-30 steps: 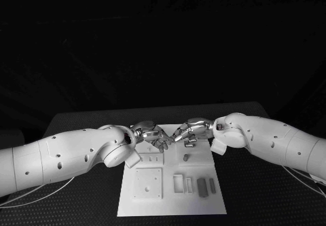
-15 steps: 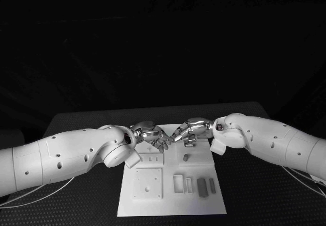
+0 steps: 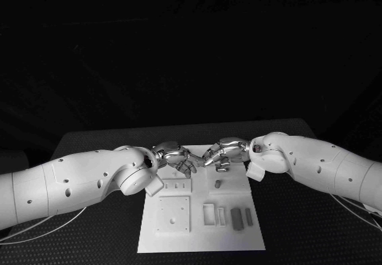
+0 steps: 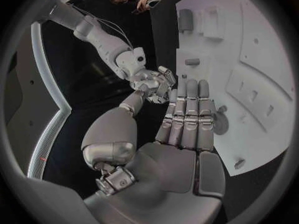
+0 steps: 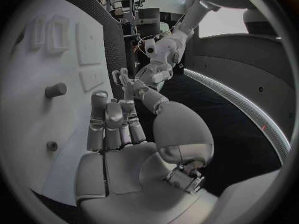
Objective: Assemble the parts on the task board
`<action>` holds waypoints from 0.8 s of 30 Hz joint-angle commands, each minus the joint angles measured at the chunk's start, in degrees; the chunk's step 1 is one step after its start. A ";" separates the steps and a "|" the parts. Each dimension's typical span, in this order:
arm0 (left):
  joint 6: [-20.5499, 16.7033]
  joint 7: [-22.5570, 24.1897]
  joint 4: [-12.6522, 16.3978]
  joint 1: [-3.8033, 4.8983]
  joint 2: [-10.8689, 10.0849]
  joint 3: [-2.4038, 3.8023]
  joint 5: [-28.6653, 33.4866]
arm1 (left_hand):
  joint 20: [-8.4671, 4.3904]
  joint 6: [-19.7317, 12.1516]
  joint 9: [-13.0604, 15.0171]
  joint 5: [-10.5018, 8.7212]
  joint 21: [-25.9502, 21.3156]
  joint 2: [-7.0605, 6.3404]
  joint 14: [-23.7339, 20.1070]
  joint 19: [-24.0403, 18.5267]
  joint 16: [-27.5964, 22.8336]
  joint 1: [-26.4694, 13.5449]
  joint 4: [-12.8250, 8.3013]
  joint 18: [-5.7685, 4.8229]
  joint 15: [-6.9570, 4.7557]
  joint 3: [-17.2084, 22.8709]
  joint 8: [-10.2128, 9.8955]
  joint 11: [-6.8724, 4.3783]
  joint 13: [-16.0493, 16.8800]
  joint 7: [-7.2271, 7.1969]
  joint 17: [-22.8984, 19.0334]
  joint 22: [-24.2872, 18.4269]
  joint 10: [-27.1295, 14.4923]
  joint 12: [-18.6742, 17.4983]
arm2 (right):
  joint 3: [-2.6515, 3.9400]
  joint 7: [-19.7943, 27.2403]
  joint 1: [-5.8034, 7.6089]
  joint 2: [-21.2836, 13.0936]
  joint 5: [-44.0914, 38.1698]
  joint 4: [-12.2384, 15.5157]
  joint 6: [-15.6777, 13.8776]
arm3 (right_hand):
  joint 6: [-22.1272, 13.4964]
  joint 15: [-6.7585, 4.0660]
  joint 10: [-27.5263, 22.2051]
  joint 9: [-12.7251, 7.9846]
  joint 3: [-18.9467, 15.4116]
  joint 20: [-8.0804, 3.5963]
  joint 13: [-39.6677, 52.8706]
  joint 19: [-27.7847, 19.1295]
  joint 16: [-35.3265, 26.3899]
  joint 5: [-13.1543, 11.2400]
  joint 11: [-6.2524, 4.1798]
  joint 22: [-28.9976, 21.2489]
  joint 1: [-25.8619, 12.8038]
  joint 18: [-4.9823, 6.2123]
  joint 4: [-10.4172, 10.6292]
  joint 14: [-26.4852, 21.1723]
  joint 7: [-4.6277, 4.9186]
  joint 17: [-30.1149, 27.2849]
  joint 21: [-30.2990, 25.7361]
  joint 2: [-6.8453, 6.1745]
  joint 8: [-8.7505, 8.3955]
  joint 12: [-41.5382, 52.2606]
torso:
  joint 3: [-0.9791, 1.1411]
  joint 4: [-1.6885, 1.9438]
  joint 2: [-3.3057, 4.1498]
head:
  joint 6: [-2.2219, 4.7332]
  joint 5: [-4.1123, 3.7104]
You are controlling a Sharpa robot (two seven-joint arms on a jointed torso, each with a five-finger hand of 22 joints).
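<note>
The white task board [image 3: 199, 221] lies in the middle of the table. A short grey peg [image 3: 218, 184] stands upright on it; the same peg shows in the wrist views [image 5: 55, 90] [image 4: 192, 61]. Two grey bars [image 3: 236, 217] [image 3: 248, 217] lie near the board's right edge, beside a white frame [image 3: 208, 214]. My left hand [image 3: 176, 160] [image 4: 187, 119] hovers over the board's far left part, fingers stretched out, holding nothing. My right hand [image 3: 221, 154] [image 5: 115, 127] hovers over the far right part, fingers curled and empty. The two hands are close together, their thumb tips touching.
The black table [image 3: 95, 143] surrounds the board on all sides. A raised square plate [image 3: 173, 214] with a hole sits on the board's near left. Cables [image 3: 32, 232] hang under my left arm at the table's left edge.
The two hands have stayed in place over the board's far end. The peg and the grey bars have not moved.
</note>
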 commanded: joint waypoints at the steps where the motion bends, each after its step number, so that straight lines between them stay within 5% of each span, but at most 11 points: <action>1: -0.71 -0.12 0.07 0.04 -0.06 0.05 0.87 | 0.05 -0.50 -0.04 -0.17 -0.05 -0.21 -0.35 -0.33 -0.41 -0.36 -0.07 -0.64 0.06 -0.42 -0.27 0.14 0.20 0.15 0.05 -0.09 -0.57 0.51 | 0.01 0.72 -0.05 0.01 -0.63 0.13 1.33 | 0.80 -0.36 0.04 1.46 0.26 -0.14 0.07 0.12 0.23 0.23 -0.35 1.05 0.33 0.77 0.03 0.15 0.44 0.08 0.21 0.16 0.41 0.39 | 0.01 -0.03 0.01 | -0.08 -0.07; 6: -0.95 -0.49 0.00 0.04 -0.18 0.05 -0.05 | 0.05 -0.61 0.00 -0.17 -0.01 -0.09 -0.32 -0.30 -0.42 -0.17 -0.23 -0.61 0.05 -0.49 -0.25 0.20 0.30 0.21 0.09 -0.12 -0.91 0.73 | 0.01 0.51 -0.05 -0.09 -0.66 0.19 1.63 | 0.79 -0.36 0.04 1.54 0.26 -0.15 0.07 0.12 0.23 0.23 -0.35 1.06 0.33 0.77 0.03 0.15 0.44 0.08 0.21 0.14 0.43 0.40 | 0.02 0.01 0.01 | -0.10 -0.14; 15: -0.76 0.18 0.10 0.04 0.11 0.05 -0.11 | 0.11 2.47 1.00 -0.15 0.12 4.03 -0.12 -0.12 -0.42 5.49 -1.75 -0.64 0.04 2.44 1.81 -0.44 1.22 -1.61 0.28 -0.12 -0.39 3.16 | 0.01 0.31 -0.05 0.27 -1.10 0.08 1.60 | 0.76 -0.37 0.04 1.70 0.24 -0.17 0.07 0.11 0.23 0.23 -0.36 1.06 0.36 0.77 0.03 0.14 0.43 0.08 0.23 0.11 0.49 0.42 | -0.01 0.02 -0.04 | -0.12 -0.13; 24: -0.66 0.41 0.05 0.04 0.28 0.06 -0.11 | 0.05 3.96 1.30 -0.16 0.22 4.70 0.18 0.13 -0.32 7.11 -1.65 -0.71 -0.01 3.24 2.57 -1.06 1.40 -2.72 0.41 -0.02 0.27 4.34 | 0.01 0.21 -0.06 0.56 -1.20 -0.06 1.69 | 0.72 -0.38 0.03 1.81 0.26 -0.18 0.07 0.09 0.23 0.24 -0.37 1.06 0.39 0.77 0.03 0.13 0.42 0.08 0.23 0.12 0.52 0.42 | 0.00 0.02 -0.03 | -0.23 -0.17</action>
